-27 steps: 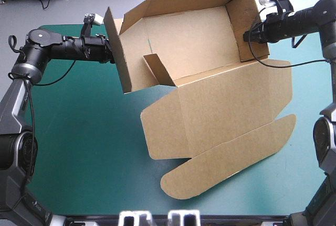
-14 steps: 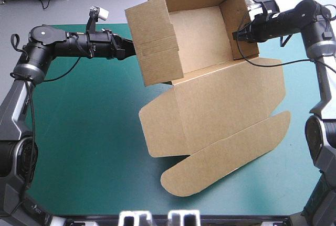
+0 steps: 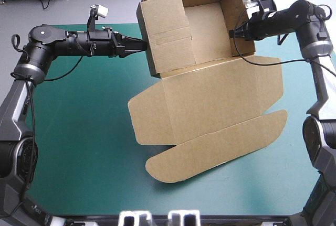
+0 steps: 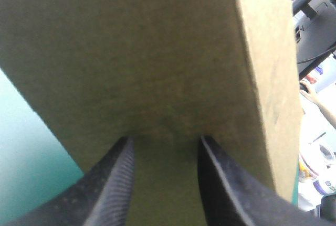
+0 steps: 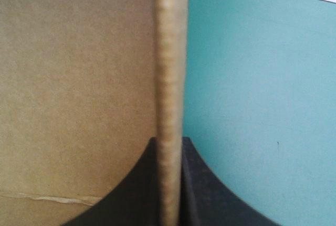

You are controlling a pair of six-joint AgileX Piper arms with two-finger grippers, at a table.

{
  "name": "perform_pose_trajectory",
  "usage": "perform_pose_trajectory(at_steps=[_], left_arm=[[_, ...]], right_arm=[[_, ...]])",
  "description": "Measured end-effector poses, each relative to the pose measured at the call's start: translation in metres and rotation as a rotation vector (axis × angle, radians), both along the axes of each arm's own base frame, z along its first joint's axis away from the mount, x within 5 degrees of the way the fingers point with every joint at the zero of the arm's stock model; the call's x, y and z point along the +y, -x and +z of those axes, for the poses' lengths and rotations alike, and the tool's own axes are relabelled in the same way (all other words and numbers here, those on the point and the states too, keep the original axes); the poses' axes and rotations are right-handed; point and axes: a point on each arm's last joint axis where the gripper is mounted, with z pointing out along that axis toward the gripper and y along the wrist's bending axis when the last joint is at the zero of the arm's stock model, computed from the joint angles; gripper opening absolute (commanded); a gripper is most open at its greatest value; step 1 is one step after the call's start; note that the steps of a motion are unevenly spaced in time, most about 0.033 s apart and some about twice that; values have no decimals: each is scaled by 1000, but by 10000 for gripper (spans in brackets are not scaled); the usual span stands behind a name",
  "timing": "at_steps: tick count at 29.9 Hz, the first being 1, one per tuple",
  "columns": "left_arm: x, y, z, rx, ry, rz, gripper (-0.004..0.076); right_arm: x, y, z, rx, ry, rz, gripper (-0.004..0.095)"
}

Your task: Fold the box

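Toward the far side of the teal-green counter: the brown box, tray end raised with walls up, lid and rounded flap flat toward the near edge. At the tray's left wall, the left gripper, released, black fingers spread, tips seemingly pressed to the wall's outer face, though contact hard to confirm. On the right wall, the right gripper, clenched on the board's edge, sheet pinched between its fingers.
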Motion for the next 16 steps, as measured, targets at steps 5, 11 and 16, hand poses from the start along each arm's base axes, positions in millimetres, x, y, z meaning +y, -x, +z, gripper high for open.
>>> perform_pose_trajectory(at_steps=[5,11,16], left_arm=[[0,-2,1,-7,5,18,435],[4,-10,2,-27,-13,117,434],[9,-16,-3,23,-61,224,434]], right_arm=[[11,-1,-2,-13,53,-34,-17],[21,-1,-1,-22,57,-54,-17],[36,-2,0,-54,67,-58,-17]])
